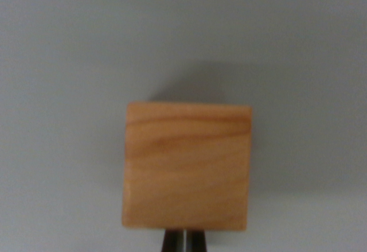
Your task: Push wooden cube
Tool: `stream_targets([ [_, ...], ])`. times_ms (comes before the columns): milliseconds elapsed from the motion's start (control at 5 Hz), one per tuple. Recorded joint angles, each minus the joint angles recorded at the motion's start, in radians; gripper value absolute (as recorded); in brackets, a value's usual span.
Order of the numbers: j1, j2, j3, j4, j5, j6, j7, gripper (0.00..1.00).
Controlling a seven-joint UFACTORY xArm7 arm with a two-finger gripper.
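Wooden cube point(187, 166), stiff and probably light, is sitting lower centre on the grey tabletop point(69, 45), best pushed squarely on its near face where the gripper point(184, 241) is seemingly pressing, fingers together, blurred.

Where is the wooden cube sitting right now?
In the wrist view the wooden cube lies on the plain grey surface, slightly below centre, directly above the claw, whose tips show at the bottom edge.

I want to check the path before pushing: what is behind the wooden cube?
Behind the light brown wooden cube only its soft shadow on the plain grey surface shows. The strip directly against its far side is covered. The dark hand looks shut.
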Motion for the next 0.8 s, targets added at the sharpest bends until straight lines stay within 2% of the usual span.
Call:
stream_targets([
  [200, 0.0, 0.0, 0.0, 0.0, 0.0, 0.0, 0.0, 1.0],
  [400, 0.0001, 0.026, 0.001, 0.041, 0.0014, 0.016, 0.0, 1.0],
  [600, 0.0001, 0.026, 0.001, 0.041, 0.0014, 0.016, 0.0, 1.0],
  [800, 0.0002, 0.053, 0.002, 0.086, 0.0029, 0.033, 0.0, 1.0],
])
